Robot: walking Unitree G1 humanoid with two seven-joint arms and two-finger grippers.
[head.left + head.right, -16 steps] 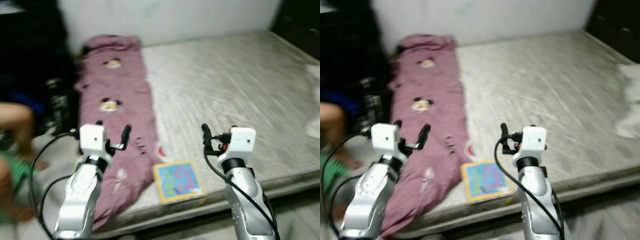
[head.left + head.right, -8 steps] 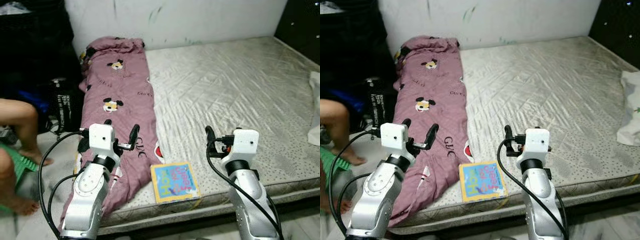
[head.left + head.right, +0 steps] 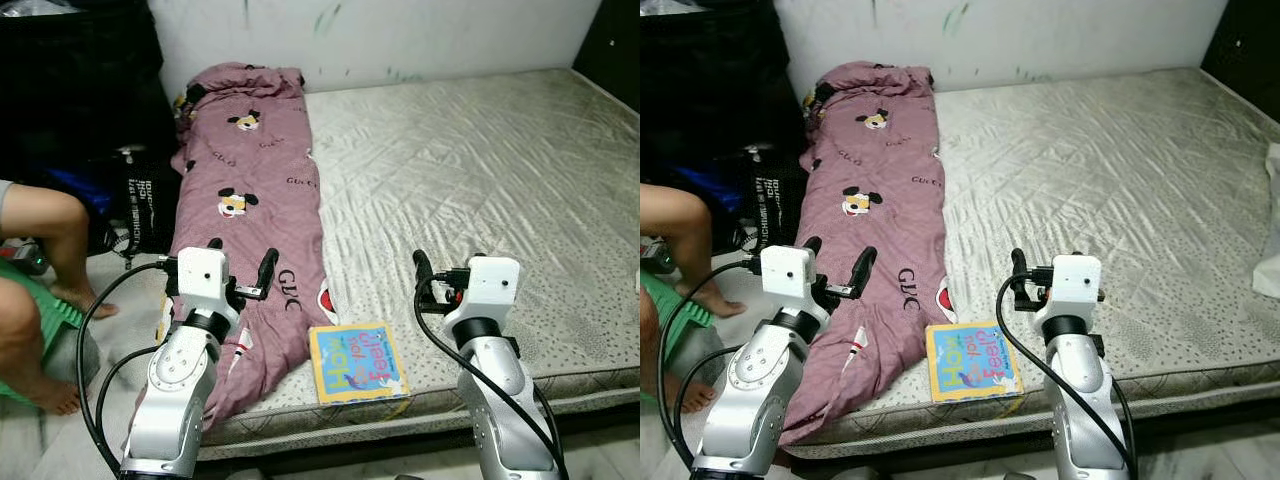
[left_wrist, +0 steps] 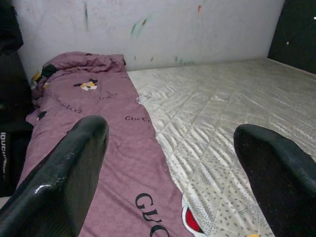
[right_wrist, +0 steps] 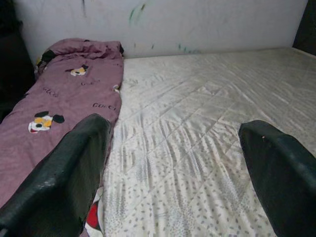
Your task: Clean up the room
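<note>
Grey mattress [image 3: 480, 170] bears purple blanket [image 3: 255, 200] and book [image 3: 357, 361]; both grippers' fingers [image 4: 64, 173] apart

The purple blanket [image 3: 255, 210] bears "GUCCI" lettering in several places; the book's [image 3: 357, 361] title is readable.

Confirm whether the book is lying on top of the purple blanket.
No: the book lies on the bare mattress, just beside the purple blanket.

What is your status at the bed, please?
Left gripper and right gripper open, empty, above mattress edge. Book between them, pink blanket left. Person's legs nearby.
</note>
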